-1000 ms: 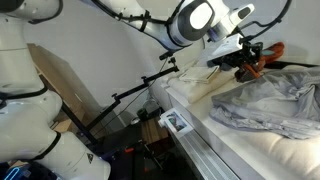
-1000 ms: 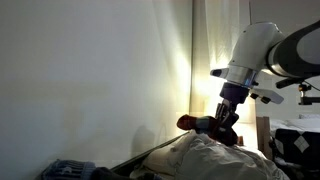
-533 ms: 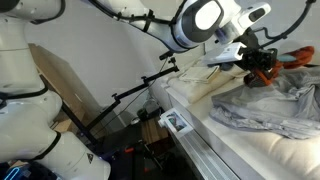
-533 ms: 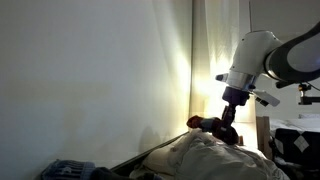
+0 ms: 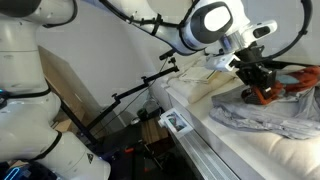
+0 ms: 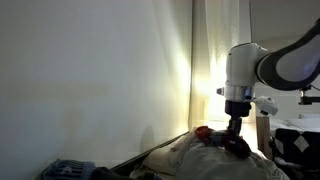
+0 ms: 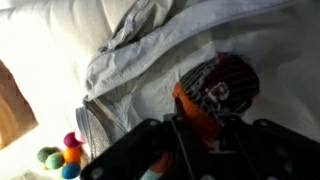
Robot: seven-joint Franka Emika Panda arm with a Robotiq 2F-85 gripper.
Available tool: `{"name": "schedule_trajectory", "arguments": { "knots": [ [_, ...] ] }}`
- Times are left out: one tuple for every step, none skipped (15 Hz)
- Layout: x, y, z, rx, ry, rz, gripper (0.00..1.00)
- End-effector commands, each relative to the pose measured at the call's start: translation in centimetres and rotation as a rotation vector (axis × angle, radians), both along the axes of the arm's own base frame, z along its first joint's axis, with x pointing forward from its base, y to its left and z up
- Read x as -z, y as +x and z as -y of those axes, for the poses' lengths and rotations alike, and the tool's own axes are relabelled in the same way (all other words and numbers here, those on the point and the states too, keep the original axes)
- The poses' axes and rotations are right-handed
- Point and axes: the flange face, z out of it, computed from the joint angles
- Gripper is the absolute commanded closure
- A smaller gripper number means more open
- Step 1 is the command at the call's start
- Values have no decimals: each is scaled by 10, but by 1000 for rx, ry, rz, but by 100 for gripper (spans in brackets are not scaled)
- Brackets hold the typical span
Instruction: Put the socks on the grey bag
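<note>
My gripper [image 5: 262, 88] is shut on the socks [image 5: 285, 88], a red-orange and dark bundle, and holds them low over the crumpled grey bag [image 5: 275, 108] on the white bed. In the wrist view the socks [image 7: 215, 88] hang from my gripper [image 7: 195, 140] right above the grey bag [image 7: 140, 75], touching or almost touching it. In an exterior view my gripper [image 6: 236, 140] and the red socks [image 6: 208, 133] are down at the bag [image 6: 215, 158].
The white bed [image 5: 230, 140] carries the bag. A few coloured balls [image 7: 62, 158] lie beside the bag's edge. A black stand [image 5: 130, 95] and a cardboard panel [image 5: 65, 80] stand beside the bed. A picture frame [image 5: 176, 123] is near the bed's corner.
My gripper has moved down and across with the socks, from above the bag's far edge to low over the grey bag.
</note>
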Motion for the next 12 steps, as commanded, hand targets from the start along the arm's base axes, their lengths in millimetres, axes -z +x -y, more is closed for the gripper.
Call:
{"name": "schedule_trajectory", "arguments": {
  "knots": [
    [6,14,-1,101,-20,-54,93],
    [9,17,-2,114,-16,-64,93],
    [12,21,-2,126,-4,-72,49],
    [16,24,1,130,-2,-80,48],
    [22,28,10,131,-1,-92,41],
    [25,31,12,141,-5,-100,34],
    [29,35,14,143,-8,-110,25],
    [31,37,15,143,-15,-118,18],
    [33,39,15,133,-24,-140,9],
    [33,40,14,116,-30,-153,3],
    [28,39,-4,78,-38,-162,0],
    [24,38,-15,28,-44,-165,0]
  ]
}}
